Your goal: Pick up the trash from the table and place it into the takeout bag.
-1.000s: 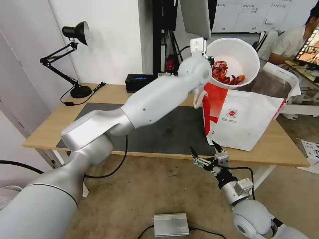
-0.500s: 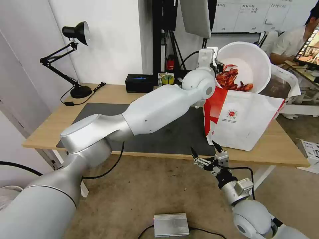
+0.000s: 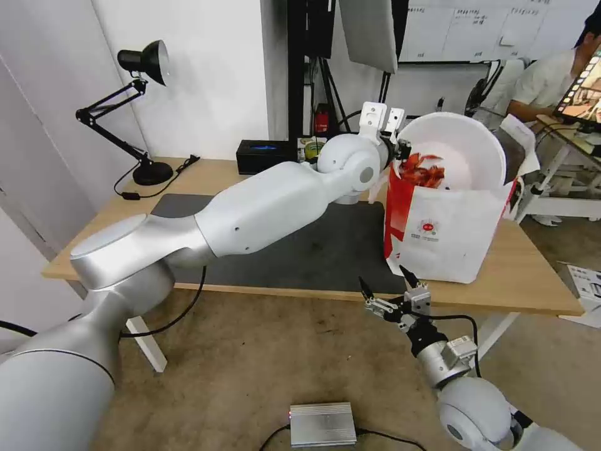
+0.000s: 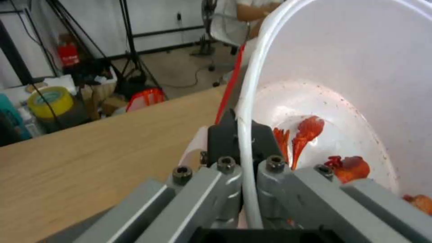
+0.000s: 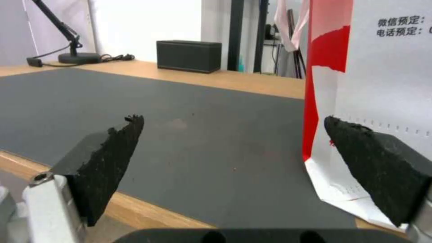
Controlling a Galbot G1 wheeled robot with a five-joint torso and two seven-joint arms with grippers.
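Pinching bowl (image 3: 460,141) rim, left claw (image 3: 400,150)

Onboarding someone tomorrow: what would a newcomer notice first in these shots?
First, the left hand, clamped on the rim of a white bowl of red shells, holding it tipped steeply in the mouth of the white-and-red bag at the table's right end. Next, the long silver left arm crossing the dark mat. The right hand waits open just in front of the table's front edge.

A black desk lamp (image 3: 141,94) stands at the rear left corner, a black rectangular box (image 3: 263,155) sits along the back edge, a yellow tape roll (image 3: 316,149) lies behind it, and a silver metal unit (image 3: 322,424) rests on the floor.
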